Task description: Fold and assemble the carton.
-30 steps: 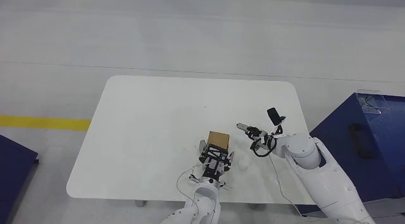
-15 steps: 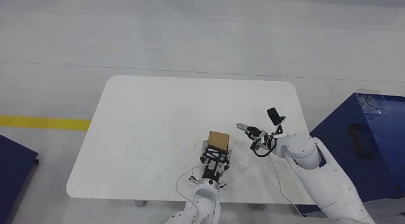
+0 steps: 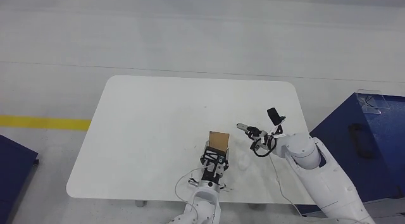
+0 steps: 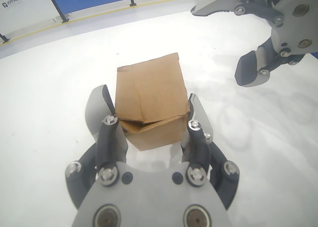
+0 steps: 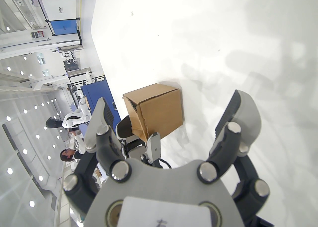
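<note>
Just toward 3 o'clock from the middle of the white desk [image 3: 145, 116], taking the far edge as 12, sits the brown carton [image 3: 219, 140]. It's a proper box shape, sides up, top face folded over, resting flat on the desk.

The left hand [image 3: 214, 159] is right at its 6 o'clock, and the left wrist view tells the story. The carton [image 4: 149, 81] is lodged between the jaws, one pressing each side at the near end, so the left hand [image 4: 148, 99] is clamped onto it. Look at that top face: a crease runs down the middle, and the near edge is buckled, with a gap under it where the end panel dips in.

Over at the carton's 3 o'clock, close by but not touching, hangs the right hand [image 3: 258, 121]. It's above the desk, jaws spread wide, gripping nothing. From the left wrist camera the right hand [image 4: 222, 43] shows off to the side of the box, one jaw high, one low, clear daylight between them.

In the right wrist view, the right hand [image 5: 171, 100] is aimed at the carton [image 5: 159, 111] across a stretch of bare desk. The end facing the left hand has a flap standing ajar with a ragged edge. One jaw of the left hand lies against that end.
</note>
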{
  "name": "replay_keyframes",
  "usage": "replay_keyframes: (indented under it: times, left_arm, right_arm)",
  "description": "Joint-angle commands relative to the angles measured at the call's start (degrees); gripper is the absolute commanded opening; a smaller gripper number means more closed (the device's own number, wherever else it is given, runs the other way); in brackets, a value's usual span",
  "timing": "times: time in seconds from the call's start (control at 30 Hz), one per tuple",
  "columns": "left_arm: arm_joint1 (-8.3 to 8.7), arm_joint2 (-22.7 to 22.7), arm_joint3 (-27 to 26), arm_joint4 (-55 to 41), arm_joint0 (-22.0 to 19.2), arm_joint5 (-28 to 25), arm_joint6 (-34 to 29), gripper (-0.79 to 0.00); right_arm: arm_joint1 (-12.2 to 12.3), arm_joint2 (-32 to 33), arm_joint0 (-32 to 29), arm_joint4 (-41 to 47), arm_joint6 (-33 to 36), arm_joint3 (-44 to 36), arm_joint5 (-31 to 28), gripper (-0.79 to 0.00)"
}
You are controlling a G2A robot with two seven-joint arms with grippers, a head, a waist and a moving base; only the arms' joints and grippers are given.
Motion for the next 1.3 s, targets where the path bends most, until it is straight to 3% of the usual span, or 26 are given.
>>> replay_keyframes:
  times: [0.0, 0.07, 0.2, 0.33, 0.43, 0.53, 0.6, 0.63, 0.67, 0.7, 0.8, 0.9, 1.03, 1.2, 1.23, 1.27]
  left_arm:
    - [0.06, -1.01, -1.72, -0.50, 0.77, -0.25, 0.63, -0.628]
    - [0.26, -2.63, -4.47, -2.87, 1.84, -2.23, 0.70, -0.785]
    - [1.20, -8.03, -11.86, -12.20, 5.22, -10.90, 0.19, -0.785]
    - [2.41, -15.81, -17.36, -27.02, 8.85, -23.45, -2.63, -0.785]
    - [3.00, -20.94, -17.77, -38.58, 10.30, -31.48, -5.86, -0.785]
    - [3.33, -23.64, -14.91, -45.85, 9.78, -35.20, -11.13, -0.785]
    - [3.36, -24.44, -12.50, -49.62, 8.61, -36.06, -14.59, -0.493]
    - [3.35, -24.66, -11.38, -50.97, 8.09, -36.44, -15.58, -0.277]
    - [3.35, -24.88, -10.23, -51.90, 7.66, -36.58, -16.16, -0.277]
    - [3.34, -25.04, -9.29, -52.85, 7.31, -36.64, -16.58, 0.000]
    - [3.49, -26.03, -8.16, -55.17, 7.07, -38.03, -17.32, 0.000]
    - [3.95, -27.09, -10.64, -54.93, 9.33, -39.37, -16.78, 0.000]
    - [5.06, -29.29, -20.58, -48.38, 16.20, -39.99, -12.25, 0.000]
    - [6.02, -30.88, -32.80, -33.02, 22.90, -34.17, -3.72, 0.000]
    - [6.11, -30.61, -33.76, -30.07, 22.92, -32.98, -3.65, -0.012]
    - [6.22, -29.97, -34.29, -26.51, 22.58, -32.14, -4.13, -0.111]
  right_arm:
    - [0.00, 0.00, 0.00, 0.00, 0.00, 0.00, 0.00, 0.000]
    - [0.00, 0.00, 0.00, 0.00, 0.00, 0.00, 0.00, 0.000]
    - [0.40, 3.88, -0.61, 3.08, 0.32, -0.05, -2.03, 0.000]
    - [1.04, 7.94, -1.92, 4.68, 1.07, -1.22, -2.25, 0.000]
    - [1.32, 9.27, -2.91, 4.65, 1.73, -2.32, -1.85, 0.000]
    - [1.38, 9.21, -3.57, 3.96, 1.90, -3.30, -1.04, 0.000]
    - [1.33, 8.61, -3.65, 3.23, 1.89, -3.62, -0.38, 0.000]
    - [1.28, 8.24, -3.57, 2.90, 1.82, -3.69, -0.15, 0.000]
    - [1.22, 7.86, -3.45, 2.59, 1.75, -3.66, 0.13, 0.000]
    - [1.16, 7.49, -3.24, 2.37, 1.78, -3.60, 0.38, 0.000]
    - [1.04, 6.72, -2.77, 1.82, 2.17, -3.56, 0.48, 0.000]
    - [1.04, 6.45, -2.48, 0.91, 2.49, -3.78, 0.49, 0.000]
    - [1.25, 6.24, -2.46, -1.73, 3.37, -4.55, -0.07, 0.000]
    - [1.34, 5.04, -2.68, -4.81, 4.59, -5.48, -1.04, 0.000]
    - [1.33, 4.44, -2.70, -6.00, 4.62, -5.79, -1.14, 0.000]
    - [1.30, 3.90, -2.71, -7.16, 4.29, -6.15, -1.18, 0.000]
